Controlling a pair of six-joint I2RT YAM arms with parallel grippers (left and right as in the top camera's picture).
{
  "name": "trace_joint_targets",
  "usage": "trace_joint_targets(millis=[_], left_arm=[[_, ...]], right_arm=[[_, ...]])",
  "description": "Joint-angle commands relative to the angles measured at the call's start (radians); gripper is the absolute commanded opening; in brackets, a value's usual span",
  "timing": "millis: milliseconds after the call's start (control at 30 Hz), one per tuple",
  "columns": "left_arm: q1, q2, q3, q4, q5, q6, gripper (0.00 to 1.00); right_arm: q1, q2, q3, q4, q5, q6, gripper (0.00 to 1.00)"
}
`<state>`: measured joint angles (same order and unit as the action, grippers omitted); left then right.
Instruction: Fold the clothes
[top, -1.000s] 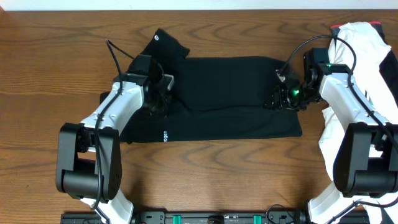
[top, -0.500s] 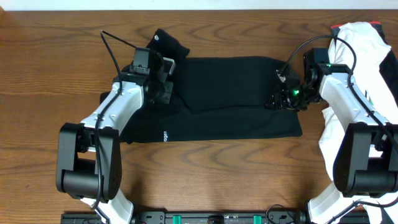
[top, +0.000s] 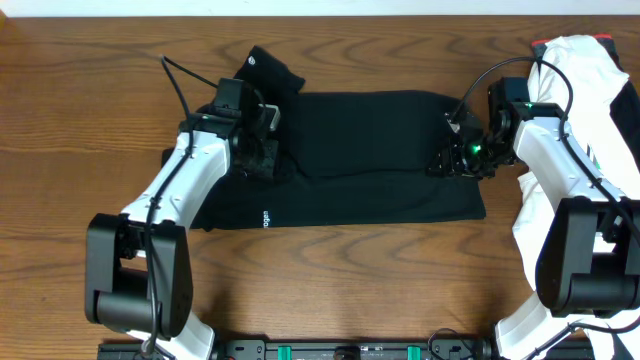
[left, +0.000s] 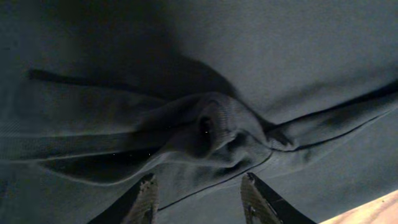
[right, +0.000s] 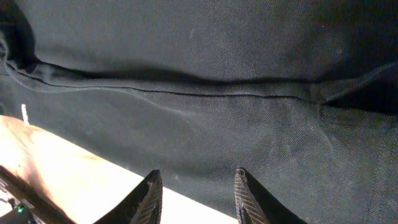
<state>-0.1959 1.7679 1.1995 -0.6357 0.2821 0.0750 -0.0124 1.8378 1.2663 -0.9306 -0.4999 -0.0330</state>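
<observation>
- The black T-shirt lies on the wooden counter, stretched left to right across its middle as a wide, roughly rectangular band.
- The fabric is plain, dark and soft, and a long crease runs along the band's length.
- One short sleeve juts out at the upper left corner, angled toward the far edge, with a small pale mark near its tip.
- Small white lettering sits close to the near edge on the left part.
- In the left wrist view the cloth gathers into a puckered bunch, with folds spreading from it.
- In the right wrist view a stitched seam crosses otherwise smooth fabric, whose edge rests on the wood.
</observation>
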Motion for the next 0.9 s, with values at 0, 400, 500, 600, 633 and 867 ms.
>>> trace_joint_targets(millis=[0,400,500,600,633,867], left_arm=[[-0.017,0.043,0.002,0.016,-0.002,-0.009,0.46],[-0.02,0.106,0.002,0.122,-0.002,-0.003,0.19],[-0.02,0.106,0.002,0.142,-0.002,-0.001,0.06],[-0.02,0.106,0.002,0.19,-0.002,0.022,0.06],[-0.02,0.106,0.002,0.208,-0.002,0.034,0.06],[-0.04,0.108,0.002,0.262,-0.002,0.108,0.06]], right_arm=[[0.006,-0.008,0.006,0.0,0.0,0.01,0.37],[0.006,-0.008,0.006,0.006,0.004,0.01,0.38],[0.006,-0.008,0.006,0.013,0.007,0.011,0.39],[0.006,-0.008,0.006,0.018,0.007,0.019,0.39],[0.006,-0.008,0.006,0.018,0.007,0.021,0.39],[0.006,-0.008,0.006,0.018,0.007,0.021,0.39]])
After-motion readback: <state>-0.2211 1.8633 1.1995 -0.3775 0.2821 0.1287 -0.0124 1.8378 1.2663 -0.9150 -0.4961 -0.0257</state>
